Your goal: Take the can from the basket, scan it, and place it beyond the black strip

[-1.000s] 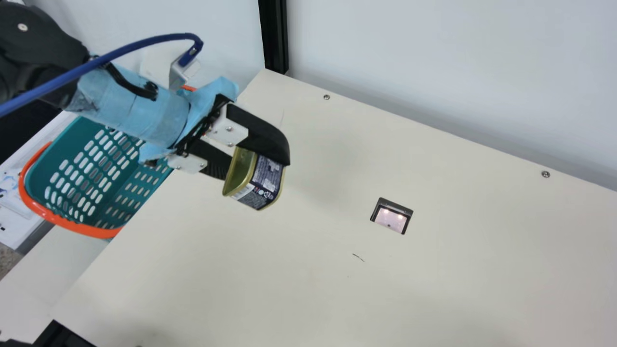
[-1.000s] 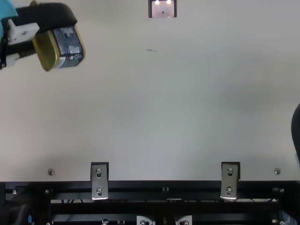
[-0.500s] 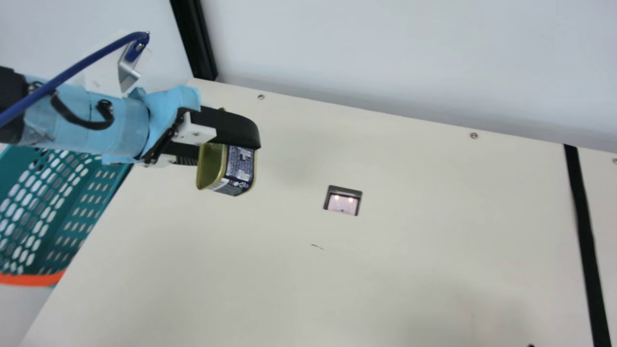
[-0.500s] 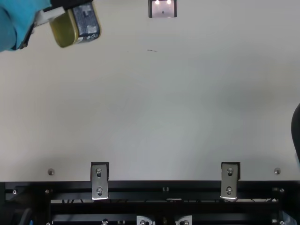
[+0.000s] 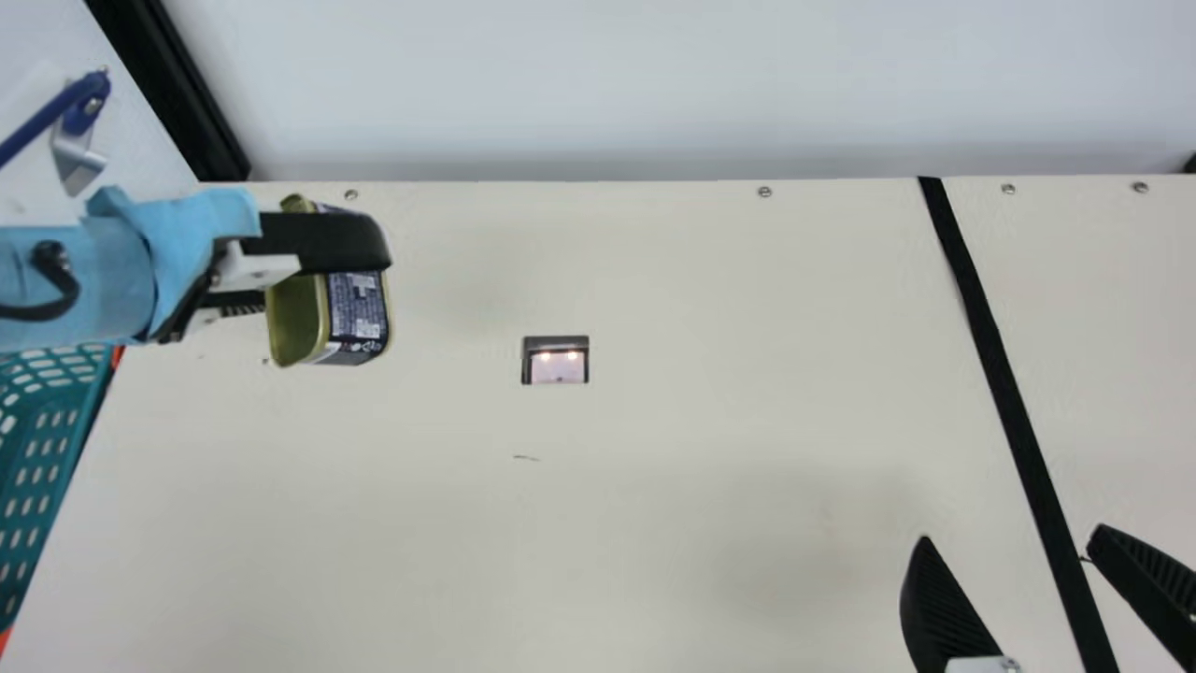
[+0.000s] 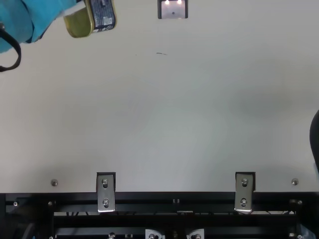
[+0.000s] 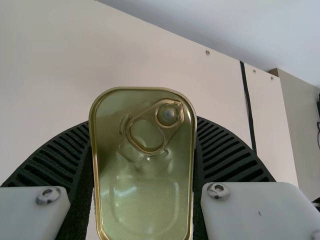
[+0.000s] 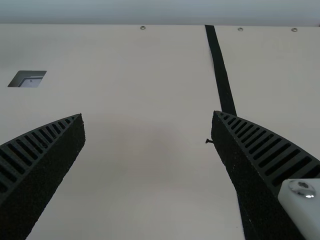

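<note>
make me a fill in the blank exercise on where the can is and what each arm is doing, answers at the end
The can is held by the robot's ____ arm.
The fingers of the right gripper are not shut but ____.
In the main view, the scanner window lies ____ the can and the black strip.

Missing words: left; open; between

Can (image 5: pixel 359 316) between left fingers (image 5: pixel 327 243); right fingers (image 5: pixel 942 612) apart.
</note>
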Controlling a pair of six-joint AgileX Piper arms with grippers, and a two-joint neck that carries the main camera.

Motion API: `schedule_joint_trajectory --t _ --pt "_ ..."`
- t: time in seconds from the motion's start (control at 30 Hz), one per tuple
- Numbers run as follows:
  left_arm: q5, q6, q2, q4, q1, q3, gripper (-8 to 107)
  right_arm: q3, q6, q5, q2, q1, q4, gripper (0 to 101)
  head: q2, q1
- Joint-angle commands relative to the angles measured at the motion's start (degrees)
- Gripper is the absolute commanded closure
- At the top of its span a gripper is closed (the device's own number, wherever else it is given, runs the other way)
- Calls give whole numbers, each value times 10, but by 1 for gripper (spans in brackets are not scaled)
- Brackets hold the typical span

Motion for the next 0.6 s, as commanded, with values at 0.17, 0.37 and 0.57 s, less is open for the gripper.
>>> schedule_joint_trajectory --t 0.17,0.37,0.57 --pt "0 -3 0 2 -1 -2 89 0 0 0 0 0 0 0 0 -6" --pt "-36 29 1 10 -30 9 89 0 0 0 0 0 0 0 0 -6" --pt "-123 106 12 -12 -82 44 89 0 0 0 0 0 0 0 0 -6"
